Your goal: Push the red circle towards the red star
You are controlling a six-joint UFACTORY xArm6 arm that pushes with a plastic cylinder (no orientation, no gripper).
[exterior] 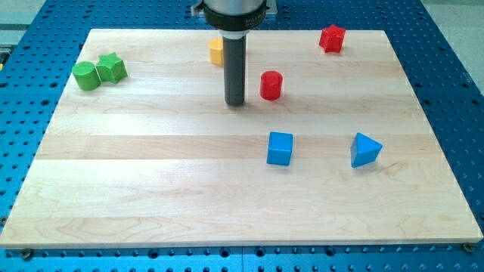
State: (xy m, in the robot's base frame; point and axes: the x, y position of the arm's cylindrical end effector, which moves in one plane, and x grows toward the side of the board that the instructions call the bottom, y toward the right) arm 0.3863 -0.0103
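The red circle (271,85) stands on the wooden board a little above its middle. The red star (331,38) lies near the board's top edge, up and to the right of the circle. My tip (235,103) rests on the board just left of the red circle, with a small gap between them. The rod rises straight up from the tip to the view's top.
A yellow block (216,51) sits behind the rod, partly hidden. A green circle (87,76) and a green star (112,68) touch at the upper left. A blue cube (279,148) and a blue triangle (365,149) lie below the red circle. The board (151,189) rests on a blue perforated table.
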